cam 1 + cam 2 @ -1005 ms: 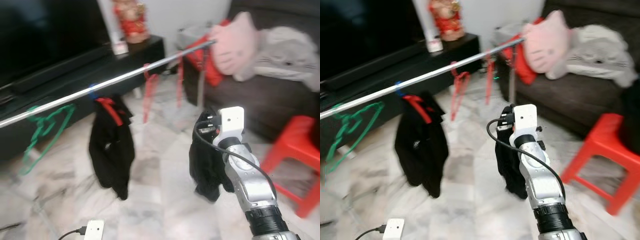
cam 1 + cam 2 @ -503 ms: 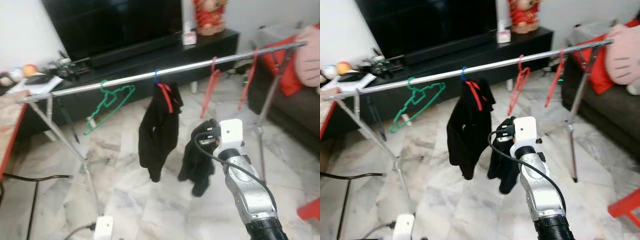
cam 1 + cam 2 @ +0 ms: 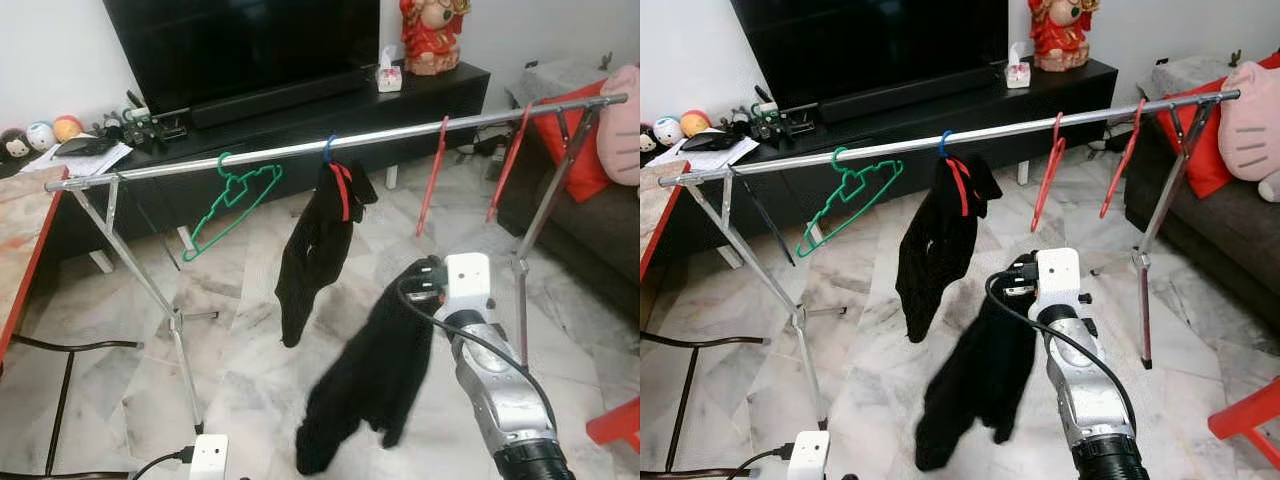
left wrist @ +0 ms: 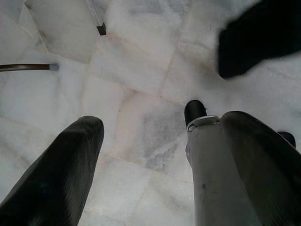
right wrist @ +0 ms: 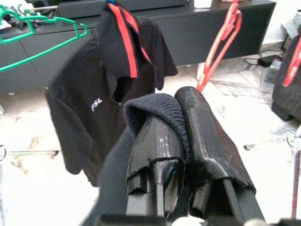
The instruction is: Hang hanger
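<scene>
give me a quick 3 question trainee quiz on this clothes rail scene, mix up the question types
1. True or false: the right hand is shut on a dark garment.
2. How many hangers on the rail carry no clothing? A) one B) two C) three
3. Fill in: the black polo shirt hangs from a ____ hook.

Key:
1. True; knit fabric sits pinched between the fingers.
2. C: the green hanger and two red hangers.
3. Blue, with red stripes on the shirt's collar.
</scene>
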{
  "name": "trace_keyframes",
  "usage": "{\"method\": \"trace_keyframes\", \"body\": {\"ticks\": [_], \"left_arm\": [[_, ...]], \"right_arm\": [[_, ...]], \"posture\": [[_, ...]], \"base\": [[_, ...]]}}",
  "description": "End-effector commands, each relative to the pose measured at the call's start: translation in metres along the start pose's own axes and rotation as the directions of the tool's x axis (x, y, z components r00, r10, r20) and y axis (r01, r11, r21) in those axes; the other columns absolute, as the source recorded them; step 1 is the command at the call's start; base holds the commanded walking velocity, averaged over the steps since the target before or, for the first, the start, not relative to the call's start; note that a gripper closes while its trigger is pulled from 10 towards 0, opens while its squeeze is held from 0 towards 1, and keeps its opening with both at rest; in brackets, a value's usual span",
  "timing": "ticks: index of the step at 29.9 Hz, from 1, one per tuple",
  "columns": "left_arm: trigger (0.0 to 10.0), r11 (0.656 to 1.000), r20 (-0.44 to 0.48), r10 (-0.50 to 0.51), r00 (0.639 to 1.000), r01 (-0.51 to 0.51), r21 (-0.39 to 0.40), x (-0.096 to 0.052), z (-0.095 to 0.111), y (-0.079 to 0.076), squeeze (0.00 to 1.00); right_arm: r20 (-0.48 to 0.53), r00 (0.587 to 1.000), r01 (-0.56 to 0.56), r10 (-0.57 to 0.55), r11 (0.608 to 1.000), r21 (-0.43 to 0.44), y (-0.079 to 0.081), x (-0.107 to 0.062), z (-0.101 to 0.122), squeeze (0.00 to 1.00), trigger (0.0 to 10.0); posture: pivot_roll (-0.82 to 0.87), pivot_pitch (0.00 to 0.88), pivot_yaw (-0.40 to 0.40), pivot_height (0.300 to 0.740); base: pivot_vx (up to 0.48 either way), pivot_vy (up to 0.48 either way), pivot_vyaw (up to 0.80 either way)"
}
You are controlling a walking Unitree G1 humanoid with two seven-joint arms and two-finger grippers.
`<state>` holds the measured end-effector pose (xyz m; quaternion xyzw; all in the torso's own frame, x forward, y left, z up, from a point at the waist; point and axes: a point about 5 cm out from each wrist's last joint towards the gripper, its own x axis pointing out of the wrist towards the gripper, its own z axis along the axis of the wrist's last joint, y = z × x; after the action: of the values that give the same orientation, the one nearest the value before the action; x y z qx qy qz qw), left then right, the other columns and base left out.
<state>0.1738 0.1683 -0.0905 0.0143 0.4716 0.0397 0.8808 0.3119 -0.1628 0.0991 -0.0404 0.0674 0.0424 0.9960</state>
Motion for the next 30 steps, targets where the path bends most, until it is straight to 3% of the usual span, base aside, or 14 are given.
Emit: {"method": "trace_keyframes", "body": {"ticks": [1,15,24,27,30], "left_arm": [[10.0,1.0,0.002,0.023,1.0,-0.023,-0.001,0.0,0.0,0.005,0.0],[10.0,1.0,0.013,0.017,1.0,-0.017,0.001,0.0,0.002,0.002,0.0],[10.0,0.999,0.003,0.051,0.999,-0.051,-0.008,-0.009,-0.031,0.03,0.0],[10.0,0.997,-0.008,0.07,0.998,-0.07,-0.013,-0.018,-0.051,0.052,0.0],[10.0,0.997,0.002,0.074,0.997,-0.074,-0.013,-0.02,-0.053,0.056,0.0]], "right_arm": [[0.048,0.999,-0.012,0.013,1.0,-0.011,0.005,0.003,0.01,0.0,10.0],[0.095,0.995,0.011,-0.011,1.0,-0.003,0.001,0.006,0.022,0.0,10.0],[0.095,0.995,0.022,-0.022,1.0,0.0,0.0,0.007,0.023,0.0,10.0],[0.094,0.995,0.027,-0.027,1.0,0.005,0.0,0.007,0.022,0.0,10.0],[0.09,0.996,0.027,-0.028,1.0,0.004,-0.001,0.007,0.022,0.0,10.0]], "posture": [[-0.18,0.0,0.115,0.732],[-0.18,0.0,0.104,0.732],[-0.18,0.0,0.1,0.732],[-0.18,0.0,0.098,0.732],[-0.18,0.0,0.098,0.732]], "base": [[0.0,0.0,0.0],[0.0,-0.235,0.0],[0.0,-0.304,0.0],[0.0,-0.286,0.0],[0.0,-0.089,0.0]]}}
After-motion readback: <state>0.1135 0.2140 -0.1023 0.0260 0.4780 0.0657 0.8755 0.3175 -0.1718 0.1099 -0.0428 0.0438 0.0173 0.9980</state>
